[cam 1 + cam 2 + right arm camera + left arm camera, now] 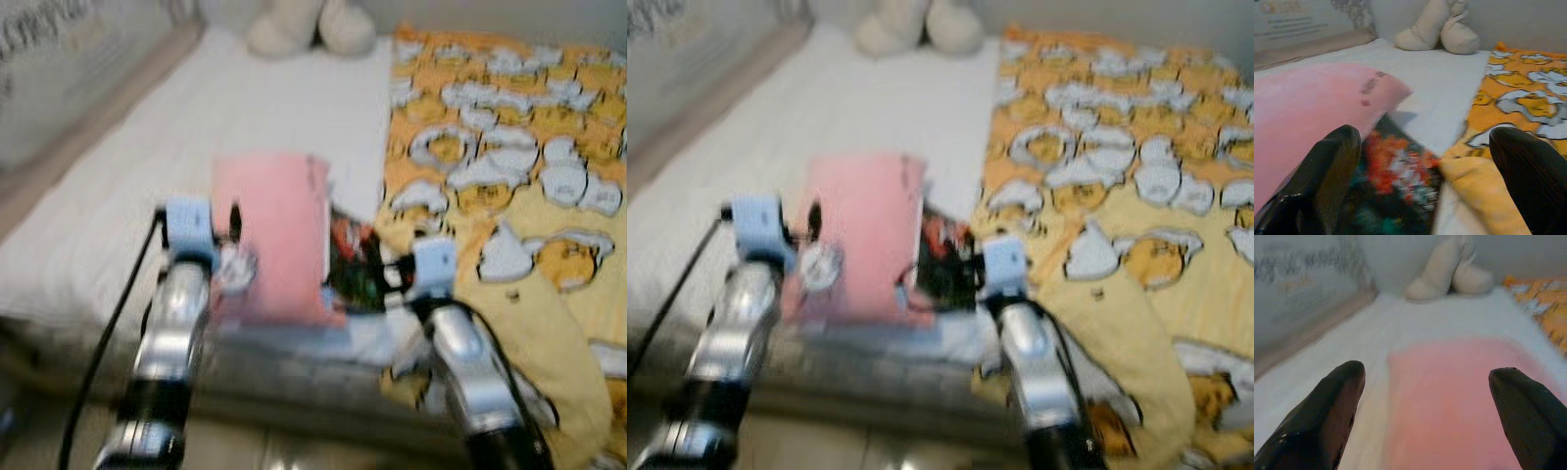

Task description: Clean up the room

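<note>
A pink pillow (277, 230) lies on the white bed sheet (196, 127) near the bed's front edge. Beside it, partly tucked under its edge, lies a dark cloth with red and green print (355, 266). My left gripper (1425, 416) is open, its black fingers (1327, 416) spread over the near end of the pink pillow (1459, 401). My right gripper (1425, 186) is open too, hovering just above the printed cloth (1396, 186), between the pillow (1308, 107) and the yellow blanket (1528, 98).
A yellow blanket with white cartoon figures (509, 166) covers the bed's right half and hangs over the front edge. A cream plush toy (309, 24) sits at the head of the bed. A large printed pillow lies along the left side.
</note>
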You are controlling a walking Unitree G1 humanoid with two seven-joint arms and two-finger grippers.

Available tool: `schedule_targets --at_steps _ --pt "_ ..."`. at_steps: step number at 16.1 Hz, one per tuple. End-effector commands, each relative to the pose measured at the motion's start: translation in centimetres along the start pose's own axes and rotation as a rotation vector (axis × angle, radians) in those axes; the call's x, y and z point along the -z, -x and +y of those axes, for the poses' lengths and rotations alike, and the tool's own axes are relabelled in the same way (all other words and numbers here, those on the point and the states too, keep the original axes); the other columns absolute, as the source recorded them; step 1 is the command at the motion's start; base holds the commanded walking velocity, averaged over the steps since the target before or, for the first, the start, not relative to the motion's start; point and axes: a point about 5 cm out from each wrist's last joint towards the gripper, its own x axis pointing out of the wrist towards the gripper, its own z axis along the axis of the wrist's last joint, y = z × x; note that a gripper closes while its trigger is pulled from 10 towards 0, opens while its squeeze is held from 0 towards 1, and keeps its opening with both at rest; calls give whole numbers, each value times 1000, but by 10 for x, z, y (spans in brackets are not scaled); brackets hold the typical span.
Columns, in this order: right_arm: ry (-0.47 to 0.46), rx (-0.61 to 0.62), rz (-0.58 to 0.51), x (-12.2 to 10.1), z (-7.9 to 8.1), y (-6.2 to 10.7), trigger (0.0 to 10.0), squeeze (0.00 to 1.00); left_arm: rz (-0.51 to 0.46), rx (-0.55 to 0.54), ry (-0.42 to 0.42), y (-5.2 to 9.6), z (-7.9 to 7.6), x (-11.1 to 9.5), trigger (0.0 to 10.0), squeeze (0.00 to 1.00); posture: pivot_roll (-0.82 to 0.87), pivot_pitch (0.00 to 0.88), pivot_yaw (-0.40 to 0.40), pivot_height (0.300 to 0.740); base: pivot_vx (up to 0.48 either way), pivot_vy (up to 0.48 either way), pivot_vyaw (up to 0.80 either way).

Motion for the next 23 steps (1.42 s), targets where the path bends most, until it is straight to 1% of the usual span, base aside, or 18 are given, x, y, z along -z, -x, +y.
schedule_targets --at_steps 1,3,4,6,7,8,10,11,12,13,15,16,17,18,19,20,21,23 --pt "-3 24 12 2 -7 0 10000 0 -3 40 3 -2 -10 -3 10000 0 -150 0 49 740 480 0 0" --pt "-37 8 5 -3 -5 -7 10000 0 -7 26 16 -5 -7 -6 10000 0 -155 0 55 740 480 0 0" --pt "-103 0 7 -10 -3 -17 10000 0 -5 4 26 -7 -3 -8 10000 0 -157 3 58 740 480 0 0" --pt "-163 -55 -4 -23 5 -29 10000 0 7 -26 40 -10 4 -9 10000 0 -156 15 60 740 403 165 0" --pt "-186 -75 -10 -29 8 -33 10000 0 18 -34 30 -12 8 -9 10000 0 -150 22 58 740 0 480 0" --pt "-173 -84 -8 -30 9 -35 10000 0 19 -31 -3 -14 11 -9 10000 0 -145 34 56 740 0 480 0" --pt "-166 -79 15 -25 9 -34 10000 0 42 -8 -33 -17 11 -7 10000 0 -140 39 56 740 0 0 0" --pt "-209 -58 58 -17 10 -32 10000 0 95 49 -25 -21 5 -2 10000 0 -139 51 55 740 0 0 0" --pt "-232 -44 82 -13 11 -30 10000 0 141 84 -7 -22 2 2 10000 0 -141 52 56 740 0 0 0" --pt "-260 -31 106 -9 14 -25 10000 0 194 120 50 -21 0 8 10000 0 -148 57 58 740 0 0 0" --pt "-275 -37 106 -10 16 -21 10000 0 202 132 81 -19 2 8 10000 0 -155 58 59 740 0 0 0" --pt "-295 -39 102 -13 20 -13 10000 0 194 158 107 -16 5 4 10000 0 -159 60 59 740 0 0 0" --pt "-310 -36 107 -12 21 -10 10000 0 188 183 108 -13 5 3 10000 0 -163 65 60 740 0 0 0" --pt "-335 -31 128 -6 22 -6 10000 0 189 234 117 -11 0 2 10000 0 -162 71 62 740 0 0 0" --pt "-394 2 175 6 21 -3 10000 0 216 322 147 -8 -10 3 10000 0 -162 71 62 740 0 0 0" --pt "-408 9 179 8 21 -3 10000 0 230 336 166 -7 -12 5 10000 0 -156 74 61 740 0 0 0" --pt "-403 8 163 4 21 -6 10000 0 265 341 218 -7 -11 8 10000 0 -157 82 61 740 0 0 0" --pt "-438 -3 164 2 23 -12 10000 0 317 326 244 -6 -7 15 10000 0 -156 84 63 740 0 0 0"
